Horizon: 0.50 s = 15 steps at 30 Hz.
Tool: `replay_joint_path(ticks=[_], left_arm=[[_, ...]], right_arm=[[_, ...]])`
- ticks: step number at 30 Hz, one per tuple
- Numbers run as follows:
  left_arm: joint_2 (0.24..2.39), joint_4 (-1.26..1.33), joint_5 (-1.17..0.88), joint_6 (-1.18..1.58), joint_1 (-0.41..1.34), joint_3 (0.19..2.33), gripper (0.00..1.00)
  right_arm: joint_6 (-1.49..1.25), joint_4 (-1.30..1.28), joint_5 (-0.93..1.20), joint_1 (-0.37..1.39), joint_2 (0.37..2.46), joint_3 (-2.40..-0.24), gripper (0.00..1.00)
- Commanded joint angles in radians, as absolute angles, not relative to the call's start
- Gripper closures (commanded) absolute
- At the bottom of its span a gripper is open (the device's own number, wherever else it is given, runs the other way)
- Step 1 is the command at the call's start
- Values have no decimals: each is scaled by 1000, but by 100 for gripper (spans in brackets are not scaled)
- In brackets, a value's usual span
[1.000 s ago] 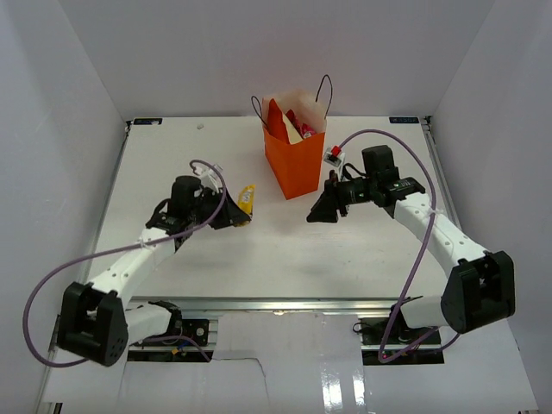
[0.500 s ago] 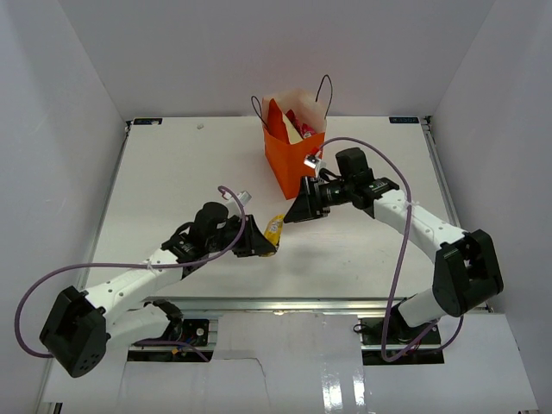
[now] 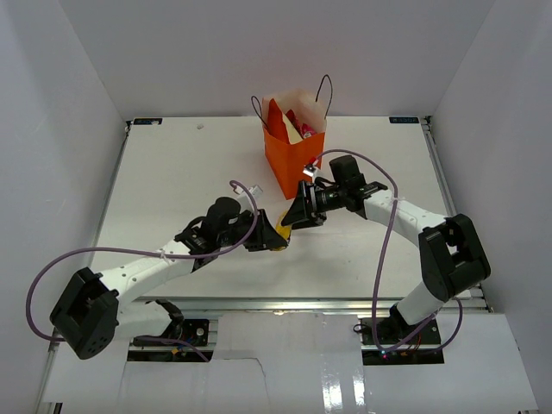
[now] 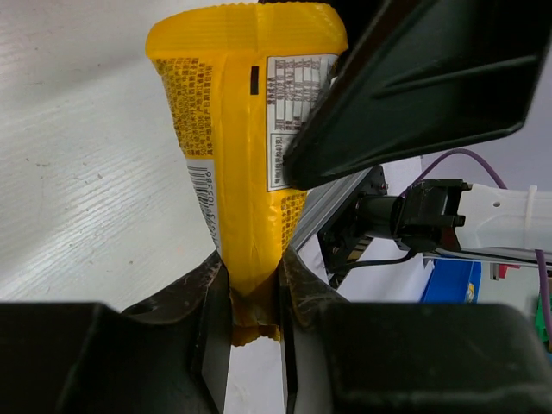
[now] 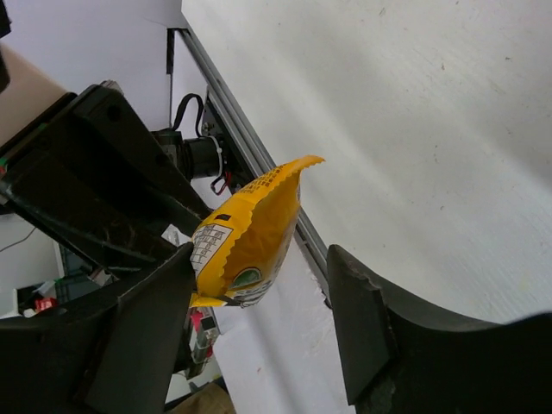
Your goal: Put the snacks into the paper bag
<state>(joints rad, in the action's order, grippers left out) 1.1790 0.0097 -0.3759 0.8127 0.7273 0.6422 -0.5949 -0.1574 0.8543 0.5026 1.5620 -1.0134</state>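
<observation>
Left gripper [image 4: 254, 297] has carried the yellow packet [image 4: 244, 129] from left to frame centre, clamped on its end. Right gripper [image 5: 259, 289] came in, jaws apart around the free end. Likely handover; bag [image 3: 293, 168] just above centre.

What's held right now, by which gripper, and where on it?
Left gripper is shut on the yellow packet, pinching its narrow crimped end. Right gripper stands open around the other end, not clamped.

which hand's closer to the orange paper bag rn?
Right. Right hand sits just before the paper bag; left hand is nearer the bases, gripping the yellow packet.
</observation>
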Motion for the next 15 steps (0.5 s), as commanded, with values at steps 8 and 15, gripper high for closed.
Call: replay_joint_path(ticks=[8, 15], left_arm=[[1198, 54, -382, 815, 752, 692, 57], [1206, 60, -385, 807, 752, 710, 44]], right_arm=[[-637, -54, 946, 508, 1612, -1045, 54], [-623, -12, 989, 506, 1585, -1005, 70]])
